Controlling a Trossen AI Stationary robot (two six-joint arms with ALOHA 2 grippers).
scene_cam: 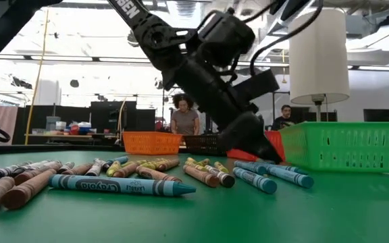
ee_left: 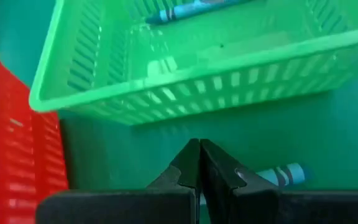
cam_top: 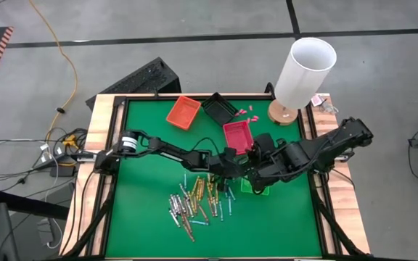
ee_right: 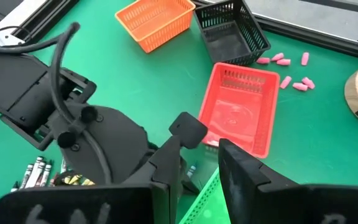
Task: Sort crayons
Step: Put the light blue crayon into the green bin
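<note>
Green matting is crowded where the left gripper (ee_left: 199, 163), pressed together and empty, sits below the half-spread right gripper (ee_right: 199, 169) beside the green tray (ee_left: 185, 84), so blue crayons (scene_cam: 270, 177) could be scattered.

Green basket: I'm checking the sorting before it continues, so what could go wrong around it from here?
The right gripper hangs well above the green basket, too high to tip or shove it. The left gripper, shut and empty, sits just outside the basket beside a blue crayon and might nudge the basket into the red basket.
</note>
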